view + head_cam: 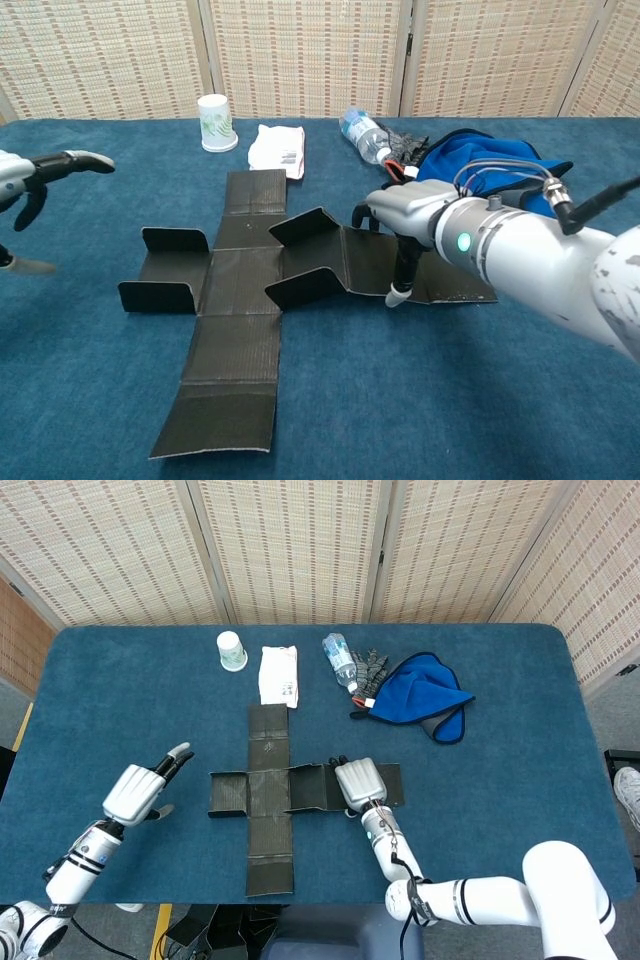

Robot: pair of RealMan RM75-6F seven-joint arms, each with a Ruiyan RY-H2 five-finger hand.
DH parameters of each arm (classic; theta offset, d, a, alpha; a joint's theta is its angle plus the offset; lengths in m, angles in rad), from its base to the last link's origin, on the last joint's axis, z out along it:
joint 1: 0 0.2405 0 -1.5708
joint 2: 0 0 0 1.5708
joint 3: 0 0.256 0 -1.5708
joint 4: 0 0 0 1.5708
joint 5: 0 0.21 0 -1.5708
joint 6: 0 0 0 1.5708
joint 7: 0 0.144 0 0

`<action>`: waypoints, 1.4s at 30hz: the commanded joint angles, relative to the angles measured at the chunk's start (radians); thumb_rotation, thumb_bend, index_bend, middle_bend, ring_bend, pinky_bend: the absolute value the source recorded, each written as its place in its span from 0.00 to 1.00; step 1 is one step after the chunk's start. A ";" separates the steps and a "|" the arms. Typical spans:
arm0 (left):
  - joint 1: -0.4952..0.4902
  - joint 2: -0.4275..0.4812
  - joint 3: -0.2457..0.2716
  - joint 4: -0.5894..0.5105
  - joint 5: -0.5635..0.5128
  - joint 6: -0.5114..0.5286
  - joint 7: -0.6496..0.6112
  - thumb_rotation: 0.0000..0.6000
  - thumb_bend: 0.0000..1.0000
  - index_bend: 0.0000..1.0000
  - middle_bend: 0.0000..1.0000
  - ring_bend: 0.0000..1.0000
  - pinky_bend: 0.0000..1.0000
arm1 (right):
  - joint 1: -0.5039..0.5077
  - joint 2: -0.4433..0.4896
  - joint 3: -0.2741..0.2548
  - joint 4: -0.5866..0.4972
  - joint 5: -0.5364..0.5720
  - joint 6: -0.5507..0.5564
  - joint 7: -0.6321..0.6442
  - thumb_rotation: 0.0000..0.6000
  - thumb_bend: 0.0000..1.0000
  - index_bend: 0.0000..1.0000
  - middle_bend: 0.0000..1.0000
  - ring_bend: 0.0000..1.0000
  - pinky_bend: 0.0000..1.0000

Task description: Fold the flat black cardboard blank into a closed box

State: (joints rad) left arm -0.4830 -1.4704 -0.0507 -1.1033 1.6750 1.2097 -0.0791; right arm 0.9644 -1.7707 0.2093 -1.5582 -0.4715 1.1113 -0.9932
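The blue surface [120, 700] was partly taken up by the black cardboard blank [268, 800], spread as a cross near the front edge. Most panels were seen lying flat; only the small side flaps and the right-hand panel were raised a little, so the folding was judged barely begun, with walls and lid left to form. The right robot hand [405, 215] was pressed onto the blank's right arm, fingers bent down. The left robot hand [140, 792] was held open, nothing in it, left of the blank.
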 commanded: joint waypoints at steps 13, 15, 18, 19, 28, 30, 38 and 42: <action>-0.095 -0.154 0.024 0.137 -0.015 -0.091 0.038 1.00 0.10 0.01 0.03 0.64 0.85 | 0.027 0.006 -0.022 -0.014 0.029 0.022 -0.038 1.00 0.20 0.29 0.35 0.85 0.97; -0.100 -0.164 0.025 0.145 -0.018 -0.092 0.048 1.00 0.10 0.00 0.02 0.64 0.85 | 0.028 0.010 -0.024 -0.019 0.030 0.023 -0.036 1.00 0.20 0.29 0.35 0.85 0.97; -0.106 -0.170 0.026 0.148 -0.026 -0.096 0.052 1.00 0.10 0.00 0.02 0.64 0.85 | 0.028 0.013 -0.026 -0.023 0.029 0.027 -0.034 1.00 0.20 0.29 0.35 0.85 0.97; -0.107 -0.172 0.027 0.150 -0.029 -0.097 0.051 1.00 0.10 0.00 0.02 0.64 0.85 | 0.028 0.013 -0.027 -0.023 0.028 0.028 -0.032 1.00 0.20 0.29 0.35 0.85 0.97; -0.122 -0.197 0.033 0.179 -0.047 -0.108 0.063 1.00 0.10 0.00 0.02 0.63 0.86 | 0.026 0.019 -0.036 -0.028 0.028 0.034 -0.021 1.00 0.20 0.29 0.35 0.85 0.97; -0.122 -0.198 0.033 0.177 -0.056 -0.112 0.055 1.00 0.10 0.00 0.02 0.63 0.86 | 0.025 0.022 -0.038 -0.030 0.027 0.034 -0.018 1.00 0.20 0.29 0.35 0.85 0.97; -0.133 -0.209 0.037 0.173 -0.060 -0.104 0.004 1.00 0.10 0.00 0.02 0.63 0.86 | 0.021 0.022 -0.043 -0.029 0.014 0.037 -0.003 1.00 0.20 0.29 0.35 0.85 0.97; -0.138 -0.214 0.033 0.162 -0.069 -0.104 -0.035 1.00 0.10 0.00 0.02 0.63 0.86 | 0.018 0.022 -0.046 -0.028 0.006 0.035 0.005 1.00 0.20 0.29 0.35 0.85 0.97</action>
State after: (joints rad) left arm -0.6178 -1.6813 -0.0157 -0.9357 1.6108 1.1069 -0.0957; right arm 0.9833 -1.7486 0.1638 -1.5864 -0.4650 1.1471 -0.9891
